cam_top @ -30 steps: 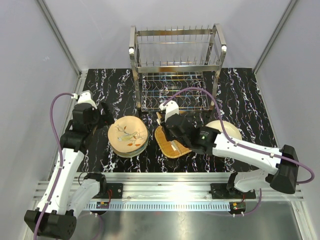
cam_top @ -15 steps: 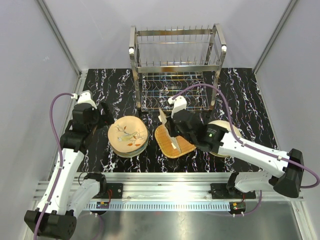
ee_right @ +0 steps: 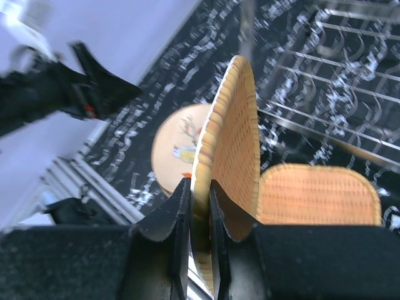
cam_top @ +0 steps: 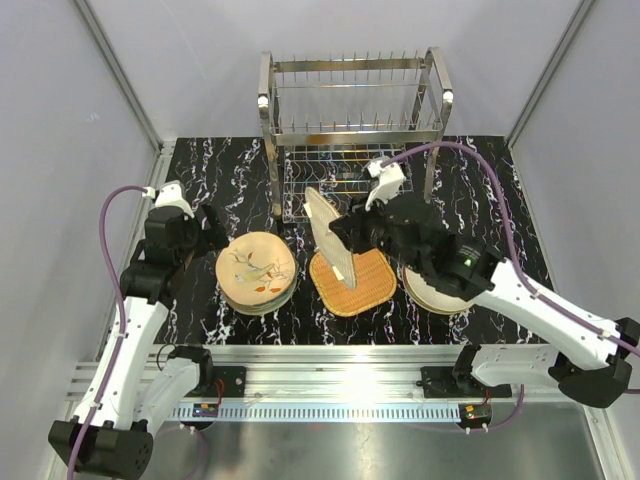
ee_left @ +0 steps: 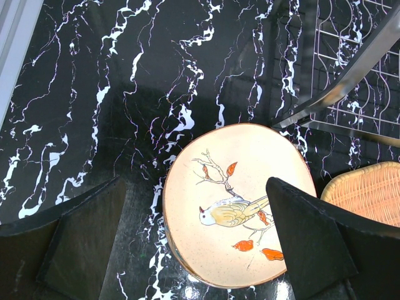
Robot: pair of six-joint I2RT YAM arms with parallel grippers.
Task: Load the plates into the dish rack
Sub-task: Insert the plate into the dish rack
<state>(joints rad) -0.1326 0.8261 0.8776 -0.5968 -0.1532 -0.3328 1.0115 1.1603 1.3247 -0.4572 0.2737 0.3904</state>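
Jaws on your right gripper (ee_right: 199, 187) pinch the rim of one orange woven plate (cam_top: 327, 232), which now stands on edge in the air just in front of the single dish rack (cam_top: 350, 130). A second ago it lay low against the second woven plate (cam_top: 362, 285). Your left gripper (ee_left: 194, 184) hangs wide open and unmoved over the bird plate stack (cam_top: 257, 270). One cream pile (cam_top: 432, 297) sits at the right.

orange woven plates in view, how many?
2. Held plate: on edge in the right gripper, in front of the rack. Flat plate: on the table just below it. More may be stacked under the flat one; can't tell.
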